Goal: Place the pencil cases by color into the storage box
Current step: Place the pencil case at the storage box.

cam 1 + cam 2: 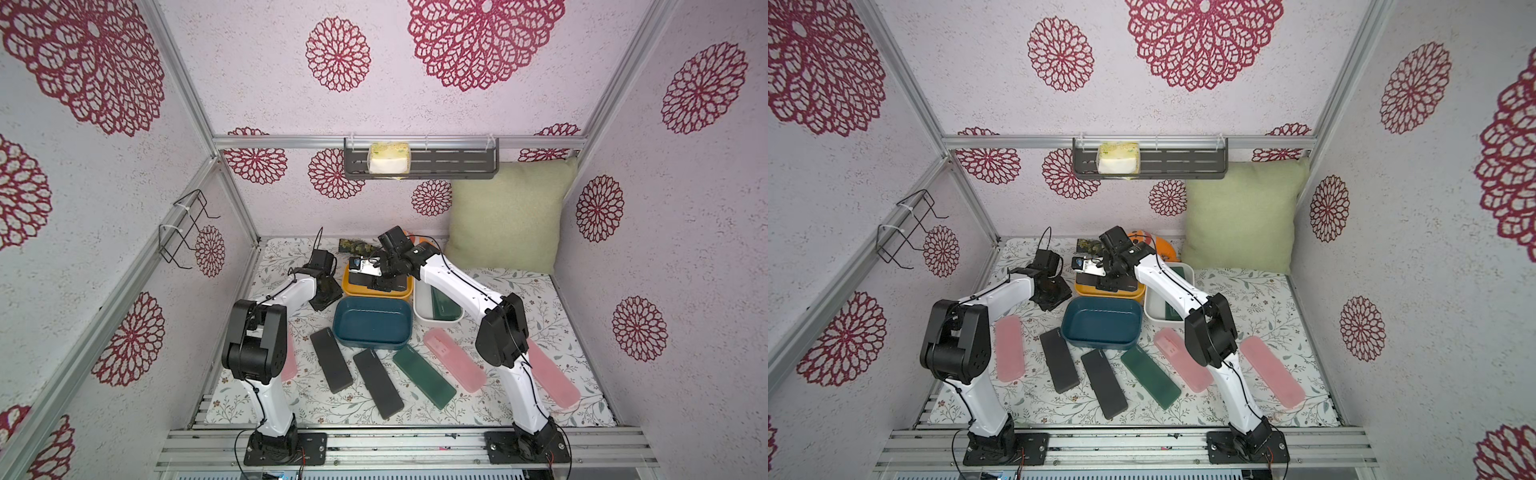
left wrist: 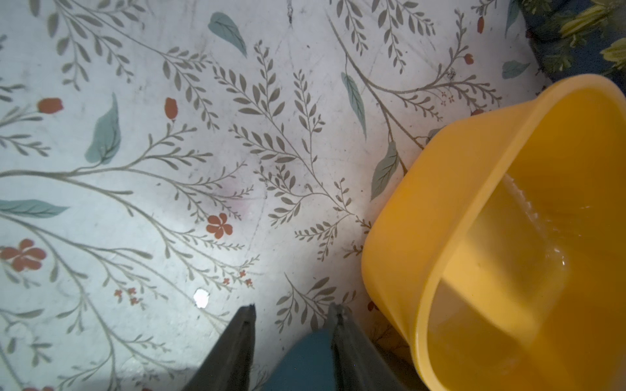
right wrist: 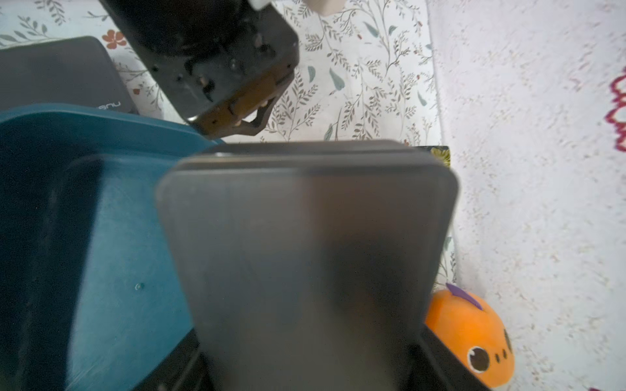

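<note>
Desk front: six pencil cases lay flat on the floral cover. From the left they were the outer pink case, left black case, middle black case, loose green case, middle pink case and right pink case.
Blue tub: stood just behind that row with its bare floor showing.
White tub: stood just right of the blue tub. The stored green cases lay inside, partly hidden by the right arm, so their count could not be told.
Left claw: hung low over the desk beside the yellow tub, released. Its jaws stood apart with the cover and the blue tub's edge showing between them.
Right claw: was over the yellow tub, behind the blue one, clenched on the held black case.
Held black case: sat tilted at the yellow tub. Whether it touched the tub floor could not be told.
Desk rear: a dark patterned cloth and an orange plush lay by the wall, with a green cushion leaning in the corner.
Wall shelf: carried a tissue pack.
</note>
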`<act>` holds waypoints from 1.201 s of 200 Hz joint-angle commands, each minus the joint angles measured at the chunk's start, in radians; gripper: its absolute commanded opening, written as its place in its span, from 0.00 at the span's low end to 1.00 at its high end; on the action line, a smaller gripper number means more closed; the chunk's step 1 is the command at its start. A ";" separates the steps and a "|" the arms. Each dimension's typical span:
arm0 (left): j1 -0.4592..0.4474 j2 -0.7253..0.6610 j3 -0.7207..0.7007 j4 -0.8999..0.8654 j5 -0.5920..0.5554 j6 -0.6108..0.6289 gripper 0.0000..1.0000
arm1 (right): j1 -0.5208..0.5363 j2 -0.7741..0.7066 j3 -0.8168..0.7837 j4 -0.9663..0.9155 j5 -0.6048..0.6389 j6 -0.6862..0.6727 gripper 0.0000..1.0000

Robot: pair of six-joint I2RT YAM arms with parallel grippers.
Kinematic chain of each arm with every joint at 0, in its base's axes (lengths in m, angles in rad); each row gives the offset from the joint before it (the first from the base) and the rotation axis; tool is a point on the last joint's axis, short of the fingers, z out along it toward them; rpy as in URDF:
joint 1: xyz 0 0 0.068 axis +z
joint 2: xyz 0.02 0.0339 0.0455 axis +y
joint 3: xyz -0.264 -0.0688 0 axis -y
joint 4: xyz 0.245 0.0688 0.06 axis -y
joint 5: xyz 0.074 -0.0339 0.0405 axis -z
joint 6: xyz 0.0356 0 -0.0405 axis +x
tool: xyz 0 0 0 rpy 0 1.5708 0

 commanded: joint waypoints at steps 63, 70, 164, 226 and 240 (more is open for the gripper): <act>-0.002 -0.048 0.000 -0.042 -0.045 0.013 0.43 | -0.036 0.157 0.232 -0.068 0.048 -0.032 0.28; -0.002 -0.055 -0.001 -0.046 -0.052 0.014 0.43 | -0.039 0.174 0.252 -0.078 0.048 -0.032 0.28; 0.013 -0.114 -0.004 -0.072 -0.092 0.028 0.44 | -0.049 0.262 0.276 -0.098 0.051 -0.031 0.30; 0.018 -0.133 -0.008 -0.053 -0.078 0.040 0.52 | -0.055 0.318 0.283 -0.050 0.078 -0.022 0.32; 0.020 -0.141 -0.007 -0.044 -0.073 0.046 0.58 | -0.058 0.334 0.283 -0.035 0.083 -0.015 0.32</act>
